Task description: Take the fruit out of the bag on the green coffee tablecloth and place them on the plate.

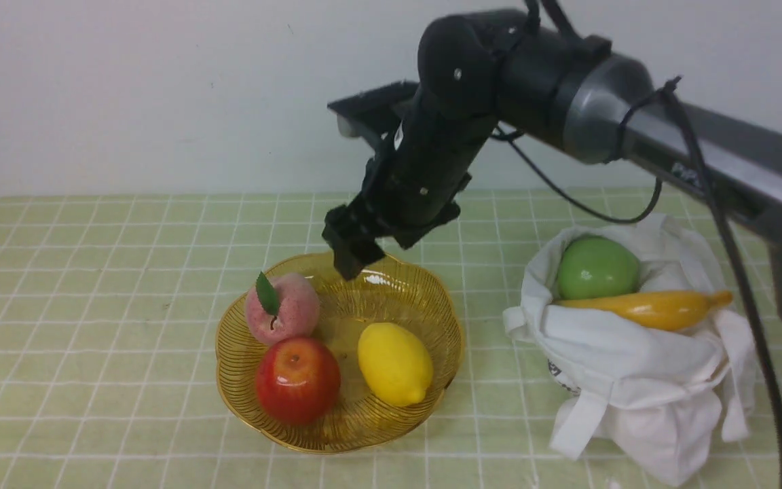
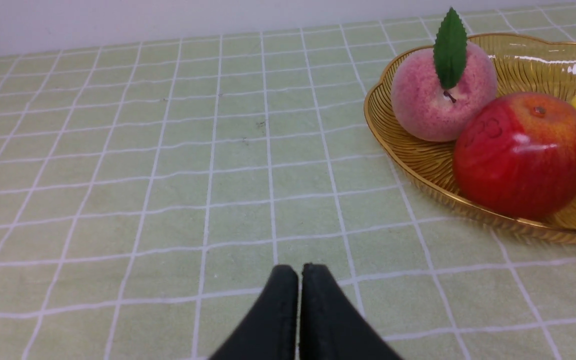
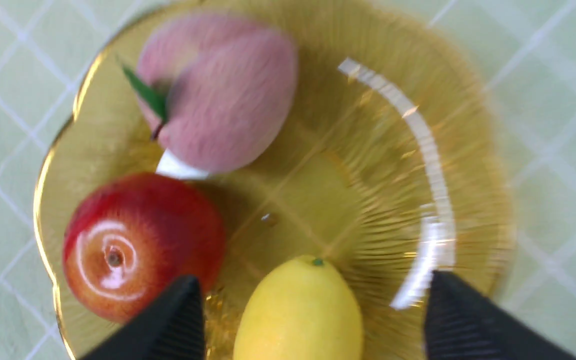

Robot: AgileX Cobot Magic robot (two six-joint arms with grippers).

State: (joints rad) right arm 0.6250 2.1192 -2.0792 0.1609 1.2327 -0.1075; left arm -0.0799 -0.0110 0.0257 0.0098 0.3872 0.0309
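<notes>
Since the lemon (image 1: 394, 363) sits plated, right claw (image 1: 350, 258) hangs wide open, empty.
Green apple (image 1: 597, 267) looks glossy, slippery; pinch across its middle.

The pale green checked tablecloth (image 1: 92, 285) covers the whole surface, and right on it sits the amber scalloped plate (image 1: 434, 299) near the middle, with the soft white bag (image 1: 635, 367) slumped to its right, close but apart.
</notes>
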